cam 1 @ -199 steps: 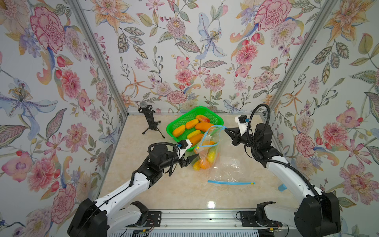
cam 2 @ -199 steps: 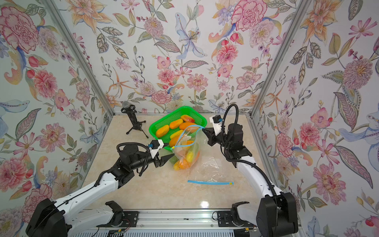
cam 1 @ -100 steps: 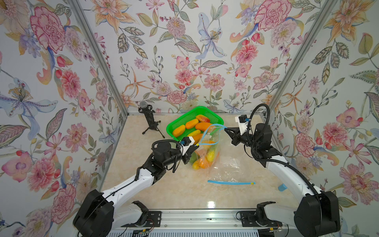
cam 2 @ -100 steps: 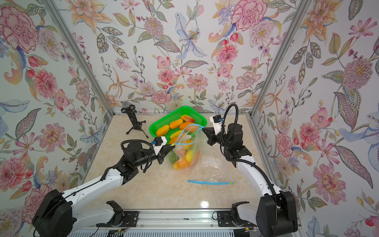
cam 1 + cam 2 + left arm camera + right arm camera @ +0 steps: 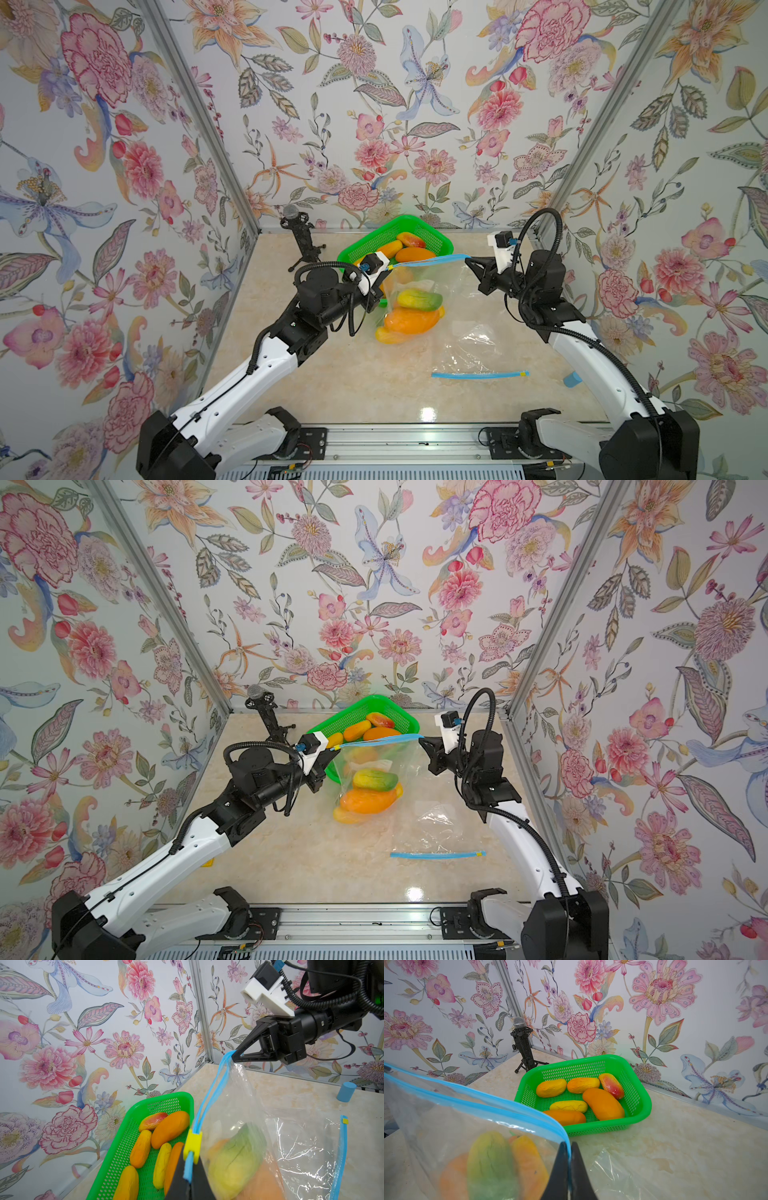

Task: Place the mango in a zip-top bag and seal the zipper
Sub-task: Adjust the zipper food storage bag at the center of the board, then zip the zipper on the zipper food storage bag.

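Nine mangoes [image 5: 603, 1103], two bags [image 5: 399, 756], one basket [image 5: 591, 1130], one microphone [image 5: 522, 1043]

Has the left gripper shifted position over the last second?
Yes. The left gripper has moved away from the robot's base toward the green basket, now overlapping its near rim, and closed on the zipper.

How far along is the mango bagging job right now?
Done: mangoes sit inside the zip-top bag. In hand: the left claw and right claw each pinch an end of the blue zipper, holding the bag's mouth up. To do: the two tracks stand apart and the yellow slider sits at the left claw's end, so sealing looks not yet done.
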`<state>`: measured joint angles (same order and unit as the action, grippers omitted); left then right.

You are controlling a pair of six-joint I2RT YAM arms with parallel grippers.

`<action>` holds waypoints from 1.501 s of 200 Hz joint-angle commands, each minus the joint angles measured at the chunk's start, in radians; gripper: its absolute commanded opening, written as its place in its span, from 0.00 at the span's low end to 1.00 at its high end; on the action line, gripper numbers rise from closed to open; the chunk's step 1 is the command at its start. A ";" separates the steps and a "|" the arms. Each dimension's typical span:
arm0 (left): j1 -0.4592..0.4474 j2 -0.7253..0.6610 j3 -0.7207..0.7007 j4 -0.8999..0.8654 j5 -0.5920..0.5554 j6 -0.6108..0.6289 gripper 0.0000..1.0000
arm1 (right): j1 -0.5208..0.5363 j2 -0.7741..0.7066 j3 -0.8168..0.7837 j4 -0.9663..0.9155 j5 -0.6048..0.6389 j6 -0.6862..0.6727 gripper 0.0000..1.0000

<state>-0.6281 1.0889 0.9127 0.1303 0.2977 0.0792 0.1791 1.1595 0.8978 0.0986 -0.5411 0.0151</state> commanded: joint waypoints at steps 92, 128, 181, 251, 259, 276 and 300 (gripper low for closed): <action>0.020 0.118 0.152 -0.126 0.105 0.078 0.00 | 0.129 -0.138 0.064 0.114 -0.392 -0.352 0.63; 0.018 0.131 0.193 -0.147 0.156 0.111 0.00 | 0.238 0.034 0.246 0.012 -0.510 -0.487 0.59; 0.018 0.148 0.210 -0.154 0.158 0.151 0.00 | 0.248 0.251 0.436 -0.063 -0.629 -0.522 0.49; 0.019 0.205 0.279 -0.204 0.160 0.205 0.00 | 0.282 0.378 0.536 -0.194 -0.648 -0.603 0.46; 0.019 0.214 0.293 -0.218 0.152 0.207 0.00 | 0.289 0.389 0.554 -0.241 -0.635 -0.636 0.46; 0.019 0.229 0.313 -0.238 0.151 0.216 0.00 | 0.306 0.403 0.581 -0.330 -0.587 -0.699 0.41; 0.019 0.226 0.307 -0.221 0.152 0.217 0.00 | 0.308 0.407 0.586 -0.376 -0.554 -0.735 0.35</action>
<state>-0.6174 1.3132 1.1893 -0.0929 0.4385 0.2630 0.4793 1.5581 1.4551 -0.1627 -1.0744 -0.5949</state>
